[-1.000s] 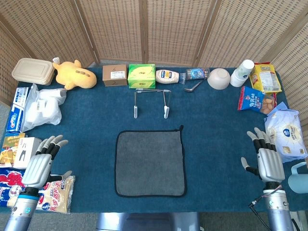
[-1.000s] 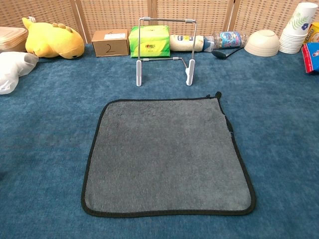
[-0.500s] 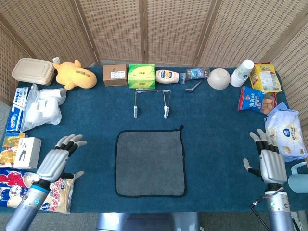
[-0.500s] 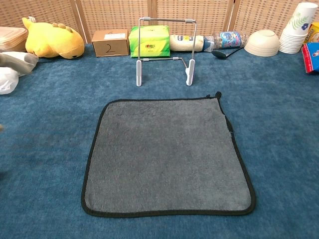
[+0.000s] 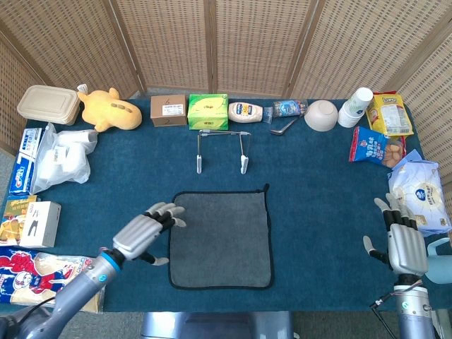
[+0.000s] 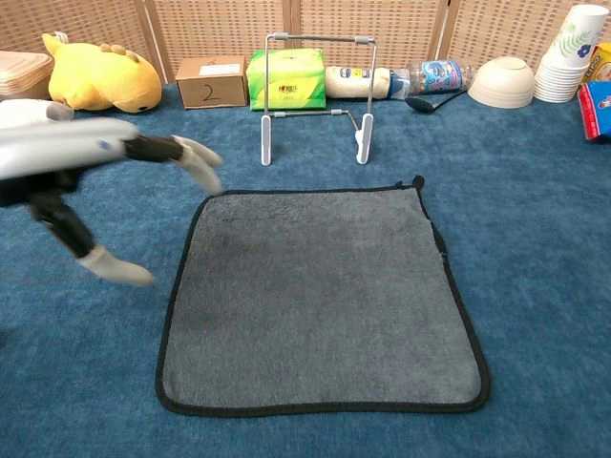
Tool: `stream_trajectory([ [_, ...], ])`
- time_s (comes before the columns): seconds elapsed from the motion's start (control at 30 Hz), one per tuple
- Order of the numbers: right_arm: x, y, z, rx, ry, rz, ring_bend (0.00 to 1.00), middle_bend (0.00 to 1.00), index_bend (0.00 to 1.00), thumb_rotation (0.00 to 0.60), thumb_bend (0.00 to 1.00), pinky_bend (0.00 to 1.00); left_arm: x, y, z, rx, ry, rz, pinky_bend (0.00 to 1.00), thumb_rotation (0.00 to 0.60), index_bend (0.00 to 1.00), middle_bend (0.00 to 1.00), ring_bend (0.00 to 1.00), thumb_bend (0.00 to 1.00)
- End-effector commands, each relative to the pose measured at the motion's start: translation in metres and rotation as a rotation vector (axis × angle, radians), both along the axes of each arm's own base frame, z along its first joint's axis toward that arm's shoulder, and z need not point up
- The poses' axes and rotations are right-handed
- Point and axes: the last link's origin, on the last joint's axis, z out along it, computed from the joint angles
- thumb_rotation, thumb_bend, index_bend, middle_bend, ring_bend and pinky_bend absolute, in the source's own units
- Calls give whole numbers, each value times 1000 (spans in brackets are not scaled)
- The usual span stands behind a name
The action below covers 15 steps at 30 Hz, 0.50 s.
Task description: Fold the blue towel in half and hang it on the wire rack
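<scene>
Nothing is done yet: your towel (image 5: 220, 239) lies flat and unfolded on the worktop (image 5: 318, 198), near the wire rack (image 5: 221, 150). Your left robot hand (image 5: 145, 233) hovers spread-fingered, seemingly just off the towel's edge; your right robot hand (image 5: 402, 240) is empty.

Staged lab/data-collection setup, not a home: blue felt-covered table (image 5: 318, 183) boxed in by woven screen panels (image 5: 254, 42). Along the table's far edge a lineup of props: plush toy (image 5: 109, 109), numbered cardboard box (image 5: 168, 110), tissue box (image 5: 207, 111), paper cups (image 5: 355, 106).
</scene>
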Motion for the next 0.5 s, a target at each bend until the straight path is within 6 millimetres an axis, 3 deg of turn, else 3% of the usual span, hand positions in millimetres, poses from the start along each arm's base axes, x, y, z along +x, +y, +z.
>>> stream_trajectory([
  [0.03, -2, -1, 0, 0, -2, -5, 0, 24, 114, 600, 329, 0, 14, -1, -18, -37, 10, -48, 0, 600, 237, 100, 1, 203],
  [0.27, -9, -2, -1, 0, -9, -17, 0, 23, 114, 600, 329, 0, 37, -8, -48, -70, -3, -83, 0, 600, 145, 88, 0, 200],
  [0.5, -15, -1, 2, -6, -11, -28, 0, 24, 114, 600, 329, 0, 52, -10, -68, -78, -5, -97, 0, 600, 132, 68, 0, 200],
])
